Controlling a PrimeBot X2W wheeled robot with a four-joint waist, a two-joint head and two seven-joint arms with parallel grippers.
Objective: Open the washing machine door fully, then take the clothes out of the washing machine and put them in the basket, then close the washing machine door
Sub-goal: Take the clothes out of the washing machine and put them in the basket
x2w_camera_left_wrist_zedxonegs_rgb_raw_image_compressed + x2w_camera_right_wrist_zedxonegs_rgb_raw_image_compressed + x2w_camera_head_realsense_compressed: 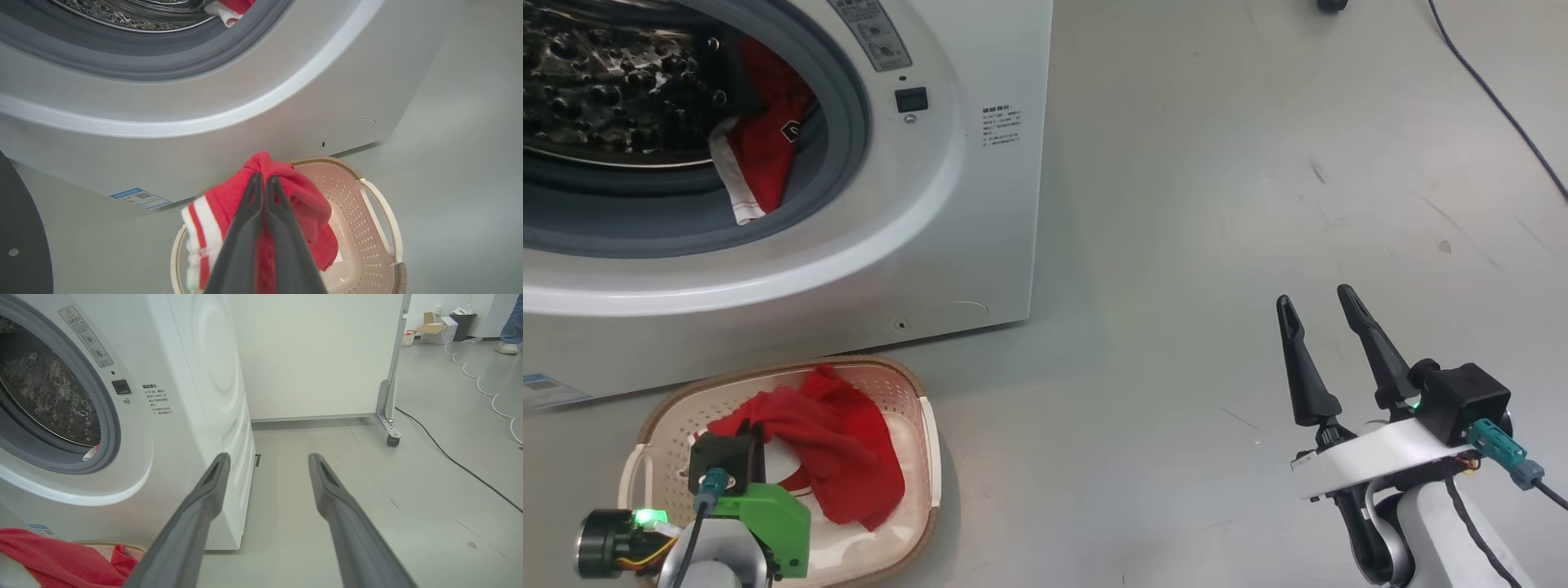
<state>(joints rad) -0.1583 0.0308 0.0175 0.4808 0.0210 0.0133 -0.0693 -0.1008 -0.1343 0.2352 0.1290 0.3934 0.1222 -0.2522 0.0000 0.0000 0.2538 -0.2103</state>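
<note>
Left gripper (263, 179): is showing in the lower middle of the left wrist view, its two dark fingers pressing tightly together and pinching a red garment (302, 200) that is bunching up at their tips.
Right gripper (1314, 296): is hovering over bare grey floor at the lower right of the head view, its fingers standing wide apart and holding nothing.
Red garment: is draping from the pinched fingers down into the basket (929, 441), with a white-striped hem hanging at the basket's left side in the left wrist view.
Basket: is sitting on the floor at the lower left of the head view, just in front of the washing machine's base.
Second red garment (768, 155): is lying in the mouth of the drum (605, 82) at the upper left of the head view, its white-trimmed edge spilling onto the grey seal (841, 163).
Washing machine (980, 204): is filling the upper left of the head view, its round opening standing uncovered.
Washing machine door (20, 237): is showing as a dark curved rim at the lower left edge of the left wrist view, standing clear of the opening.
Blue label (140, 197): is sticking to the machine's lower front, left of the basket.
Black cable (1494, 98): is trailing across the floor at the upper right of the head view.
</note>
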